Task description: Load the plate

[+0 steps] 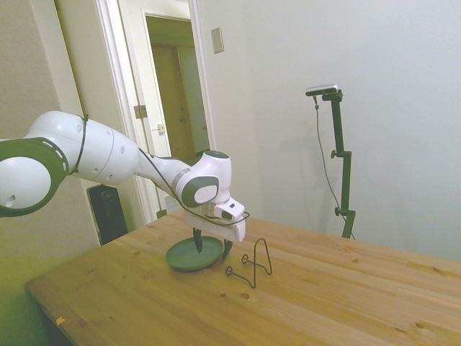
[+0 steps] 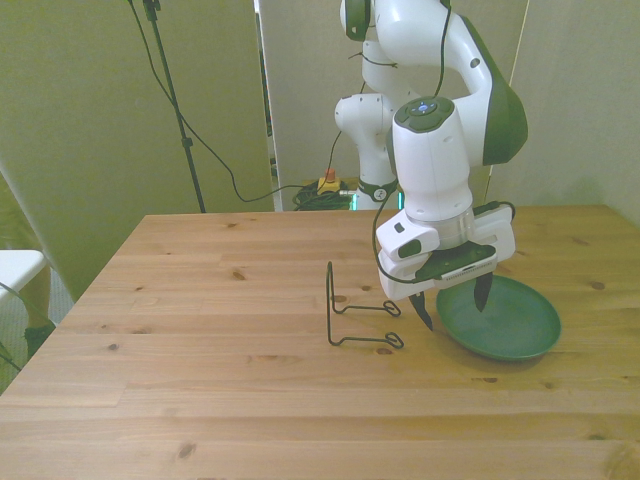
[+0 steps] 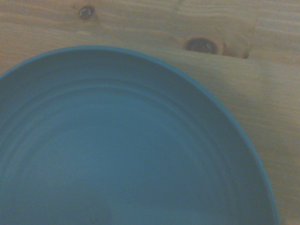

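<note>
Now hanging low over the plate (image 2: 510, 322), with the tool (image 2: 455, 303) spread wide and gripping nothing: one dark finger (image 2: 483, 292) dipping over the dish's inner surface, the other standing just outside the rim on the side nearer the wire stand (image 2: 355, 312). Lying flat on the desk (image 2: 200, 390), toward the front view's right, teal and smooth, carrying nothing. Standing upright just beside the plate, apart from it, on the front view's left: the thin black stand. Filling most of the wrist view, slightly out of focus, faint concentric rings showing in the plate (image 3: 126, 154), pale wood with two dark knots beyond its rim. Showing no readable brand, label or lettering anywhere on plate, stand or arm. Hard telling whether either fingertip is touching the plate.
</note>
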